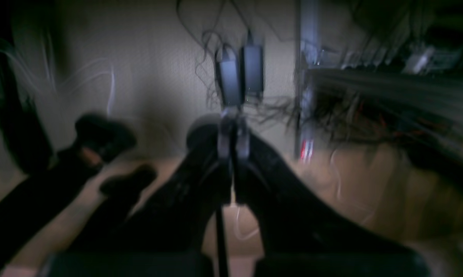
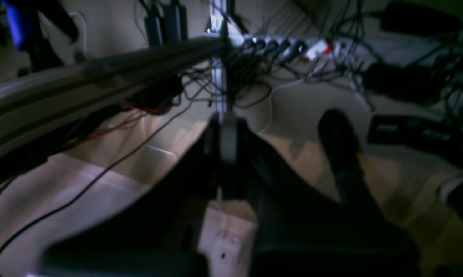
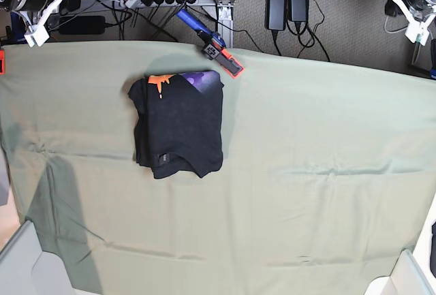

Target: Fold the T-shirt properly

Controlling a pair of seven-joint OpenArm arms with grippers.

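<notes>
Left wrist view: heavily blurred. The left gripper (image 1: 233, 144) points nearly straight down, toward pale floor beyond the table edge. Its two dark fingers (image 1: 200, 169) converge to a narrow pale tip; the pads appear pressed together with nothing between them. Two black power adapters (image 1: 239, 75) lie on the floor beyond the tip. A metal frame leg (image 1: 306, 77) stands to the right, with loose cables around it. No part of the garment shows here.

Right wrist view: also blurred. The right gripper (image 2: 227, 144) points toward the floor beside the table. Its fingers meet at a pale tip, closed and holding nothing. A grey frame rail (image 2: 100, 82) crosses the upper left. A power strip (image 2: 289, 46) with tangled cables (image 2: 239, 77) lies beyond. The garment is not seen here.

Base view: clear. The T-shirt (image 3: 179, 123) lies folded into a compact, roughly rectangular bundle on the pale green table cloth (image 3: 306, 172), in the left half and toward the far edge. A purple print patch (image 3: 203, 79) and an orange mark (image 3: 159, 81) show at its far end. The side edges run fairly straight; the near edge is uneven, with one corner rounded. A blue and red clamp (image 3: 211, 43) grips the far table edge just beyond the bundle, not touching it. Neither gripper appears over the cloth. Bare cloth surrounds the bundle on all sides, widest to the view's right and toward the near edge.
</notes>
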